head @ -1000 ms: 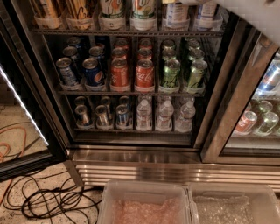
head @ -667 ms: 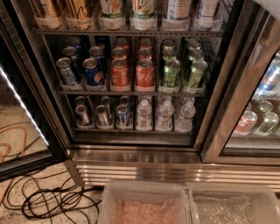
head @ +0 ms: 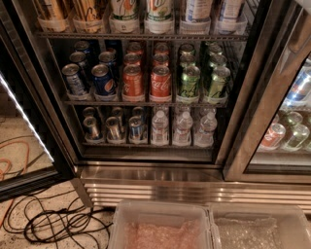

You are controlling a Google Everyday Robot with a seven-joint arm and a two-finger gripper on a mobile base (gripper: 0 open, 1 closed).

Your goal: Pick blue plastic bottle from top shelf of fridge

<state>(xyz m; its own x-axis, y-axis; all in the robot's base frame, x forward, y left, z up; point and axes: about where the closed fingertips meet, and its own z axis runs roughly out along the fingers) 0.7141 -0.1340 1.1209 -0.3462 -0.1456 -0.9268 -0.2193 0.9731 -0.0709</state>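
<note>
The fridge (head: 146,172) stands with its left glass door swung open. The top shelf (head: 141,36) runs along the upper edge of the view. Two blue plastic bottles show only their lower bodies there, with pale blue-and-white labels, one (head: 197,12) right of centre and one (head: 228,12) beside it. Their caps are cut off by the frame. White bottles with green-red lettering (head: 159,12) and amber bottles (head: 87,12) stand to their left. My gripper is not in view.
The middle shelf holds blue cans (head: 104,80), red cans (head: 160,82) and green cans (head: 189,82). The lower shelf holds small cans and water bottles (head: 159,127). The open door (head: 29,126) stands at left. Cables (head: 53,223) lie on the floor. Clear bins (head: 160,226) sit at the bottom.
The pale arm at the top right by the blue bottles has withdrawn up and to the right, out of view. The shelves look unchanged.
</note>
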